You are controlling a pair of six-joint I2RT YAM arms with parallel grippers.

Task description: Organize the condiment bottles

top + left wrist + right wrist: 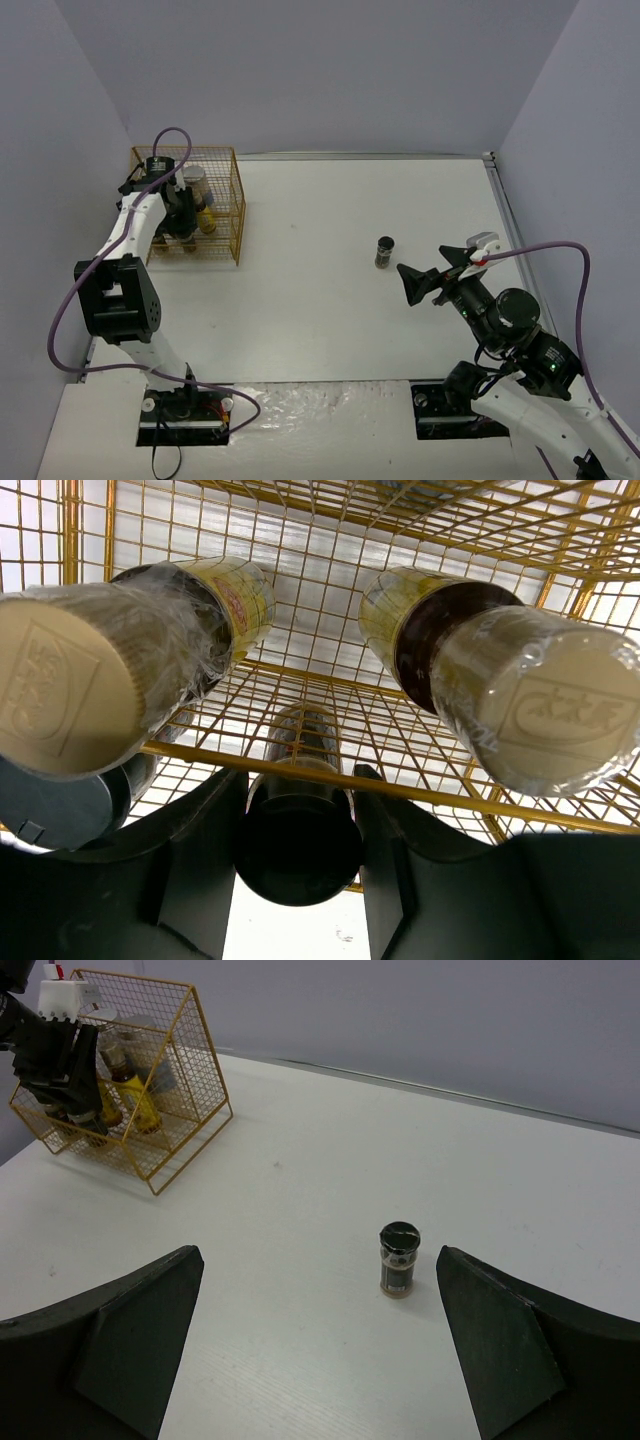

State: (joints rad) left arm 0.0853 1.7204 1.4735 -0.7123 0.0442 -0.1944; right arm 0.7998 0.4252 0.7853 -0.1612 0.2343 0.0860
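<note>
Left gripper (298, 780) is clamped on a dark jar (298, 852) with a black lid, one finger tight on each side and the lid facing the wrist camera. Gripper and jar are down inside the gold wire basket (238, 210) at the far left of the counter (320, 330). Can't tell if the jar's bottom touches the basket floor. In the left wrist view, left bottle (70, 690) and right bottle (540, 715), both yellow with film-wrapped caps, flank the held jar and sit closer to the lens. Grey lid of a pale jar (55, 805) shows just below the left bottle. Moving right, the lone jar (384, 252), dark with a black lid, stands upright on bare counter, well apart from the basket. Right gripper (318, 1252) has jaws wide apart, holding nothing. It is near the lone jar, not touching. In the right wrist view the jar stands beyond the fingertips, nearer the right finger.
</note>
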